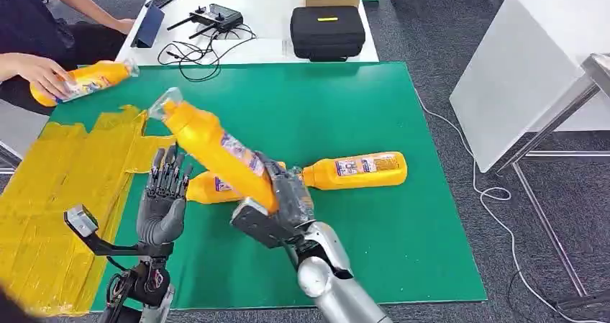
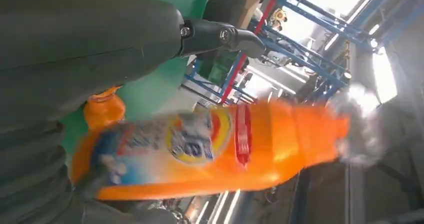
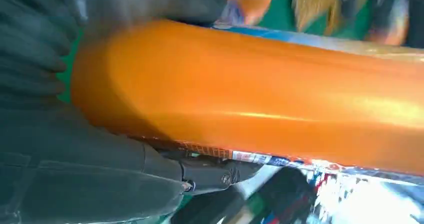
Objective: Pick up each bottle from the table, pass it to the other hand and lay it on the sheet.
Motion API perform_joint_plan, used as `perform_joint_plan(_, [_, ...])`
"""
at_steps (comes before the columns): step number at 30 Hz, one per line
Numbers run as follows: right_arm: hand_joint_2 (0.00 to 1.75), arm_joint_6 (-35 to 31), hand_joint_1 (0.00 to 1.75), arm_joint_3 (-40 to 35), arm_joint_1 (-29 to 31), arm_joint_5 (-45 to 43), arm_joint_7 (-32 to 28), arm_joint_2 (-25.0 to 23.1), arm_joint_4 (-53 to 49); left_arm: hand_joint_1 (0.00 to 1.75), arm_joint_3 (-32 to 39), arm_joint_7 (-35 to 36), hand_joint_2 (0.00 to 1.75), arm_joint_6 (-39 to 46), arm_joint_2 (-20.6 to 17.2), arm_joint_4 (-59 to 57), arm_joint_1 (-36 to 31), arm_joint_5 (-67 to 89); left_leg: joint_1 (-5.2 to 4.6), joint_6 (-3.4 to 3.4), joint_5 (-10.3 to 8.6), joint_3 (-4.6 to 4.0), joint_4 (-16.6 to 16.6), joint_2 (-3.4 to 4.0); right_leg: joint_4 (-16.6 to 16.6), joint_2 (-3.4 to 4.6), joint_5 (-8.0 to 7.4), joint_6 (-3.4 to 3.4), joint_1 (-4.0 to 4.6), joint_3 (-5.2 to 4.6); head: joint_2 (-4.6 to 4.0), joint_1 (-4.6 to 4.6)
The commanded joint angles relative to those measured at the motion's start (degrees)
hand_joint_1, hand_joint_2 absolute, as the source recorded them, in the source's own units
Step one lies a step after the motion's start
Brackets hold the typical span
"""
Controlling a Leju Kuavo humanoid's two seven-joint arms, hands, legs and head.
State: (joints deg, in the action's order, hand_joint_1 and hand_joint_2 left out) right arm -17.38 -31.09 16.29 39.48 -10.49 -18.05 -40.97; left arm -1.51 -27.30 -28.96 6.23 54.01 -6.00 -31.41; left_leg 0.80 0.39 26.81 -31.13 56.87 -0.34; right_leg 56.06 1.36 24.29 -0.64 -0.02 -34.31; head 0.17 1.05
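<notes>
The held bottle (image 1: pixel 216 149) was glossy orange plastic, long and rounded, with a clear cap and a printed blue-and-yellow label. The right hand (image 1: pixel 284 193) gripped its lower body, tilting it cap-up to the left above the mat (image 1: pixel 374 229), a smooth green rectangle on the table. The left hand (image 1: pixel 164 197), dark fingers spread and upright, stood just left of that bottle, palm facing it, holding nothing.

Left of the mat lay the sheet (image 1: pixel 65 186), crinkled yellow plastic. Two more bottles lay on their sides on the mat: one (image 1: pixel 356 170) right of the held bottle, one (image 1: pixel 205 188) partly behind it. At the mat's far left corner a person's hand (image 1: pixel 39 75) held a fourth bottle (image 1: pixel 83 80). Beyond the mat stood a white table (image 1: pixel 273 46) carrying a black case (image 1: pixel 327 32) and cables (image 1: pixel 194 49); grey carpet surrounded it.
</notes>
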Motion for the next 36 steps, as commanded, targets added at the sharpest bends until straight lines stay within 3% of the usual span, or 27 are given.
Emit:
perform_joint_plan(1, [1.75,-0.2,1.75,-22.1,7.1,-6.6,5.0,-2.0,13.6,0.00,-2.2,1.1,1.75,1.8,-0.2,-0.9,-2.4,-1.6,0.02,0.01,0.07,0.27,-0.1,-0.09,-0.1,-0.20,0.10,-0.02,0.04,0.30,0.00,-0.04])
perform_joint_plan(7, [1.75,-0.2,1.75,-43.8,8.5,-12.6,12.5,-2.0,10.9,0.00,-1.7,1.6,1.75,2.6,-0.6,0.4,-1.6,-2.6,0.03,0.00,0.06,0.11,0.0,-0.01,0.0,-0.08,0.06,-0.02,0.03,0.13,0.00,-0.02])
perform_joint_plan(14, [1.75,3.6,1.75,-49.0,8.6,-14.9,14.3,-2.0,10.2,0.00,-1.7,1.4,1.75,3.0,-1.3,0.5,-1.5,-3.0,0.05,0.01,0.05,0.21,0.0,-0.19,0.0,-0.38,0.14,-0.03,0.07,0.28,0.00,-0.02])
perform_joint_plan(24, [1.75,5.1,1.75,-50.4,9.9,-16.3,14.8,-2.0,9.2,0.03,-1.1,1.1,1.75,2.8,-1.9,-0.7,-1.9,-4.1,0.04,0.00,0.03,0.19,0.0,-0.20,0.0,-0.39,0.13,-0.02,0.07,0.25,0.00,0.00])
perform_joint_plan(25, [1.75,6.3,1.75,-51.5,11.8,-19.8,14.3,-2.0,10.2,1.75,-0.2,0.2,1.75,2.9,-2.0,1.1,-0.2,-4.7,0.04,-0.01,0.02,0.15,0.0,-0.22,0.0,-0.41,0.12,-0.01,0.08,0.22,0.00,-0.02])
perform_joint_plan(36, [1.75,5.7,1.75,-52.7,13.9,-24.7,13.3,-2.0,12.0,1.75,1.9,-0.7,1.75,3.6,-3.0,3.0,1.5,-4.9,0.04,0.00,0.04,0.32,-0.1,-0.24,-0.1,-0.42,0.15,-0.02,0.08,0.37,0.00,-0.02])
